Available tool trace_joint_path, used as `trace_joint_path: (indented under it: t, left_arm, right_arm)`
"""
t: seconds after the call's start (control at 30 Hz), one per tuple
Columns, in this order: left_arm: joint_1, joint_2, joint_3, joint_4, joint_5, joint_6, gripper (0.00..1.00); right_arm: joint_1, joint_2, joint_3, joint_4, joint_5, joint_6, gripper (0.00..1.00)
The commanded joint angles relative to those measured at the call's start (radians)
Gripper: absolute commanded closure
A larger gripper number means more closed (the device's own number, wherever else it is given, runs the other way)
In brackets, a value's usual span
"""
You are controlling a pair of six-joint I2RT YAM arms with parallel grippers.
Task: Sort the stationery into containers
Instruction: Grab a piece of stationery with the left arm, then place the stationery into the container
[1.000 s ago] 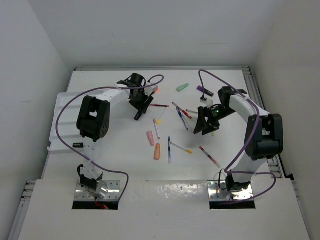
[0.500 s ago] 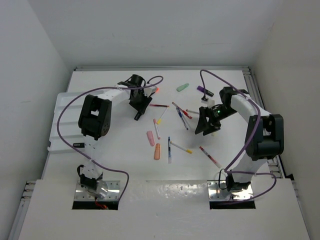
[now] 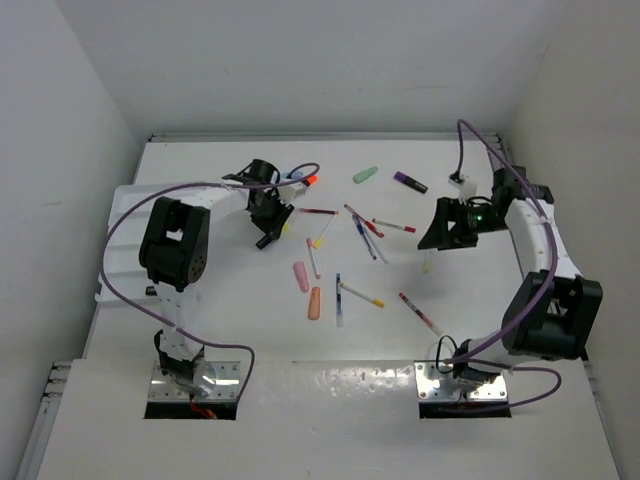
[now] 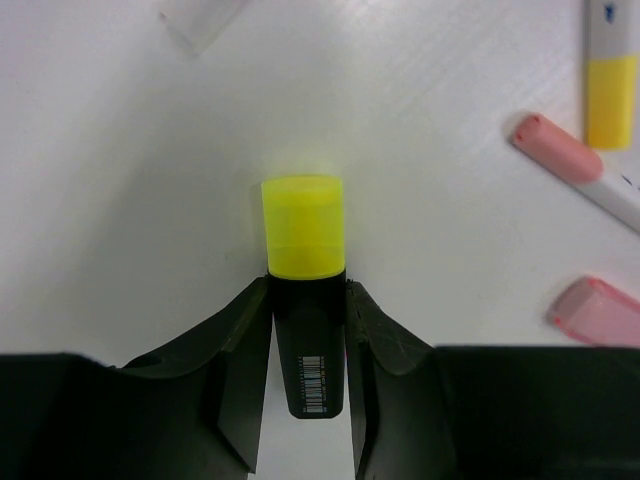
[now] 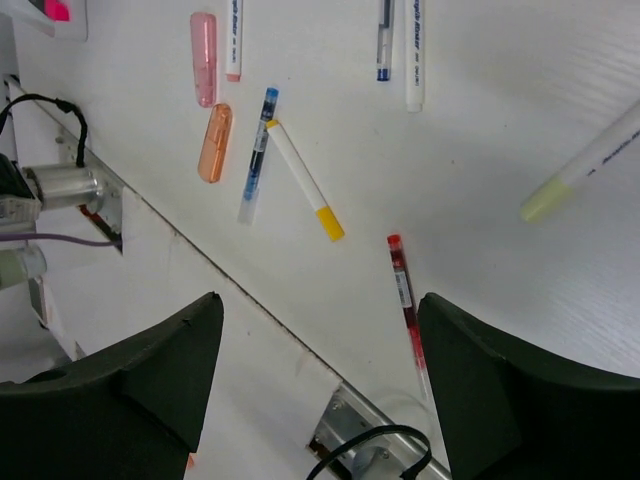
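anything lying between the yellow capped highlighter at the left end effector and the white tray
Nothing visible lies between the yellow-capped highlighter and the white tray, though the left arm hides part of that stretch.

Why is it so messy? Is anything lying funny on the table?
Nothing looks broken or spilled, but the stationery lies scattered over the table, pointing every which way. Near the middle, a red pen and a blue pen are bunched together and seem to cross each other.
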Motion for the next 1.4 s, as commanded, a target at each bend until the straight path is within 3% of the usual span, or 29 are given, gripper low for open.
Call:
trace_joint_path:
  t: [0.0,0.17,0.53,0.7,0.97,1.23,1.37]
  left_arm:
    - [0.002,-0.148,-0.033,-0.008,0.073,0.058,0.93]
    - [-0.016,-0.252,-0.068,-0.008,0.098,0.094,1.00]
    - [-0.079,-0.338,-0.110,0.008,0.162,0.186,1.00]
    - [-0.101,-0.381,-0.110,0.019,0.188,0.246,1.00]
    - [-0.115,-0.435,-0.058,-0.025,0.213,0.298,1.00]
    - [-0.032,-0.503,-0.030,-0.093,0.300,0.315,1.00]
    - [0.025,-0.509,0.040,-0.232,0.404,0.370,1.00]
  right_arm:
    - [-0.053,-0.051,-0.027,-0.045,-0.046,-0.081,0.22]
    - [-0.141,-0.069,-0.033,-0.111,-0.025,-0.136,0.23]
    - [-0.179,-0.064,0.005,-0.123,0.228,-0.247,0.24]
    - [-0.207,-0.048,0.014,-0.128,0.379,-0.218,0.24]
    - [-0.181,-0.049,0.039,-0.067,0.414,-0.057,0.25]
    - [-0.081,-0.112,-0.013,0.061,0.492,0.026,0.25]
    - [-0.064,-0.147,-0.056,0.064,0.514,0.017,0.25]
